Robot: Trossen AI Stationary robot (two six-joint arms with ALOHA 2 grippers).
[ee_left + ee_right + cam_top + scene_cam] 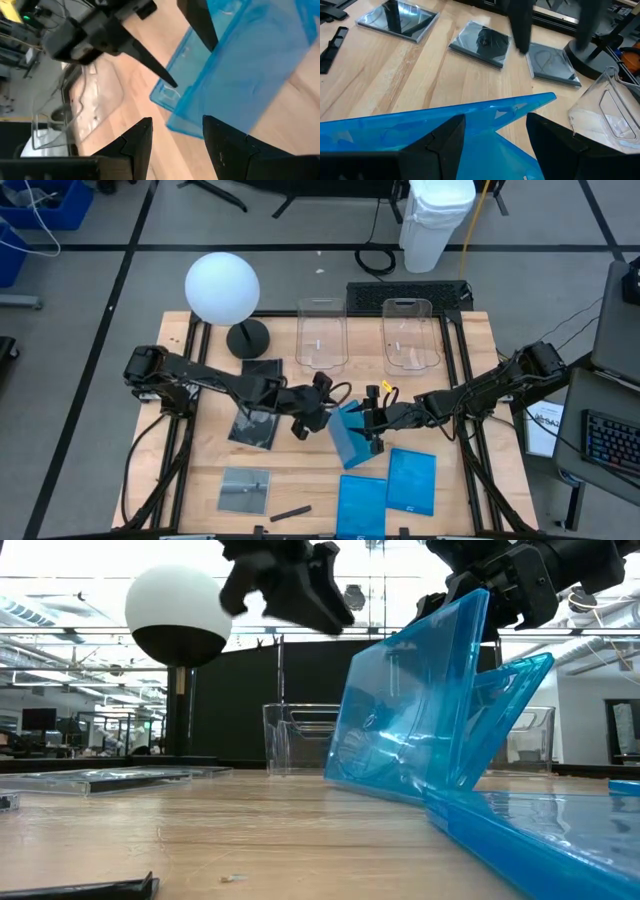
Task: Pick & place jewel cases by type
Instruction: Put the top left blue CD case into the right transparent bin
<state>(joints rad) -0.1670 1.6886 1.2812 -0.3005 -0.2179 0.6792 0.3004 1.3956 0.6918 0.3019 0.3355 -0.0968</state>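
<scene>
The right gripper (372, 420) is pinching a half-opened blue jewel case (350, 435) at mid-bench; the left gripper (318, 402) is hovering just beside it, fingers spread, holding nothing. Both clear tubs (321, 335) are sitting empty (sorting looks barely begun); two blue cases (411, 480) and three dark cases (254, 427) are waiting; the tubs lie beyond, path unobstructed.
</scene>
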